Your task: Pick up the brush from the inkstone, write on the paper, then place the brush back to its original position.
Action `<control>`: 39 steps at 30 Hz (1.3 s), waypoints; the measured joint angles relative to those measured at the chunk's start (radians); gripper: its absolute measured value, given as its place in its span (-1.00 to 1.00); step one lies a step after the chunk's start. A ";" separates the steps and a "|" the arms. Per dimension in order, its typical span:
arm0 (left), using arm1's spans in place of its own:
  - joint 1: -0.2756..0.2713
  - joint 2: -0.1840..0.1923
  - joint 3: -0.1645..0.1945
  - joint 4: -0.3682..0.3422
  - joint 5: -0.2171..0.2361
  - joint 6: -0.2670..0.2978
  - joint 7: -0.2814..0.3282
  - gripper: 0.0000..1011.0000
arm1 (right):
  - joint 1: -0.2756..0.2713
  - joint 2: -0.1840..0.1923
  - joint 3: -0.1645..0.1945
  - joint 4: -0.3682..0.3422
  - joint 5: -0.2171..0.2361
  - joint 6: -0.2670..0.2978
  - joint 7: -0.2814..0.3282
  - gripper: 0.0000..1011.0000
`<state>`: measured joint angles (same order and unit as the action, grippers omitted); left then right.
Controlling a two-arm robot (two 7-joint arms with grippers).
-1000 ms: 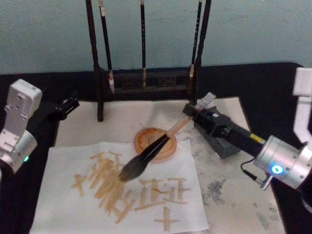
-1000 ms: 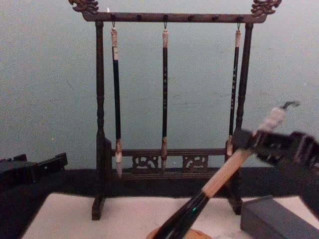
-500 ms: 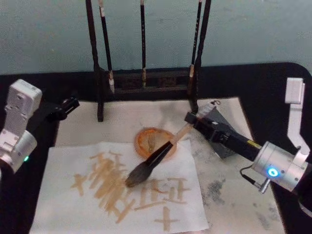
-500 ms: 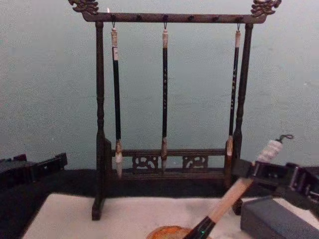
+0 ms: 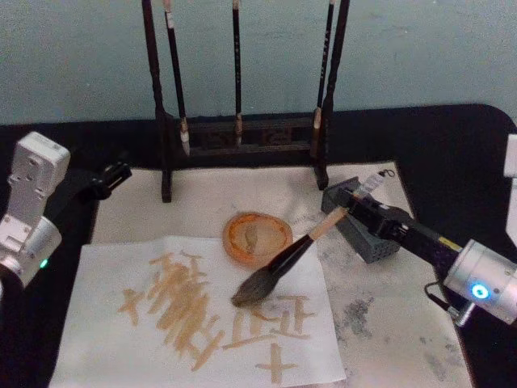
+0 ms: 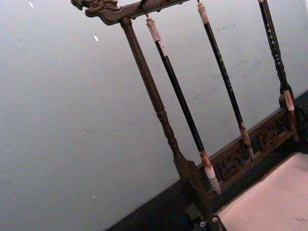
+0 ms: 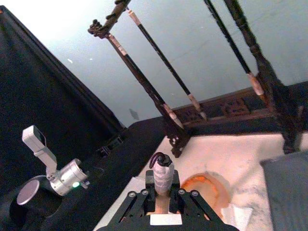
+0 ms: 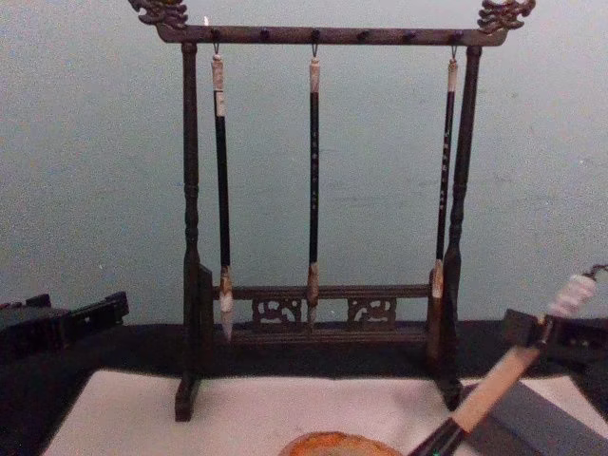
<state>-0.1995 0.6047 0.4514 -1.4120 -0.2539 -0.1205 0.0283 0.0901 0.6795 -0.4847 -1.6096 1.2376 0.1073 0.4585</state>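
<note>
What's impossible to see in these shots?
Head view: whether the brush tip touches the paper; seen from above, any gap is hidden.
Chest view: the bristles, cut off by the bottom edge.
Head view: the grey box, partly covered by the right claw holding the brush.

No legible txt, labels or nos. Tan strokes on paper: char-like, can't read.

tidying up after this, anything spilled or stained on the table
Yes. Grey blotches stain the white mat right of the paper. The right gripper holds the brush tilted; nothing looks knocked over or broken.
</note>
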 joint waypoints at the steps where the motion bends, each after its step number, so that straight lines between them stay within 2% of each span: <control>1: 0.000 0.000 0.000 0.000 0.000 0.000 0.000 0.98 | -0.008 0.006 0.005 -0.002 0.001 -0.002 -0.001 -0.65; 7: 0.000 0.000 0.000 0.000 0.000 0.000 0.000 0.98 | -0.044 0.033 0.035 -0.012 0.013 -0.013 -0.003 -0.65; 13: 0.000 0.000 0.000 0.000 0.000 0.000 0.000 0.98 | -0.079 0.063 0.069 -0.034 0.059 -0.007 0.012 -0.65; 21: 0.000 0.000 0.000 0.000 0.000 0.000 0.000 0.98 | -0.098 0.080 0.087 -0.093 0.079 -0.019 0.022 -0.65; 31: 0.000 0.000 0.000 0.000 0.000 0.000 0.000 0.98 | -0.047 0.048 0.071 -0.113 0.103 -0.014 0.012 -0.65; 39: 0.000 0.000 0.000 0.000 0.000 0.000 0.000 0.98 | 0.020 -0.005 0.051 -0.058 0.143 -0.007 -0.006 -0.65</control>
<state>-0.1995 0.6047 0.4514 -1.4120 -0.2539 -0.1205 0.0283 0.1103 0.6747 -0.4332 -1.6680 1.3809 0.1001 0.4528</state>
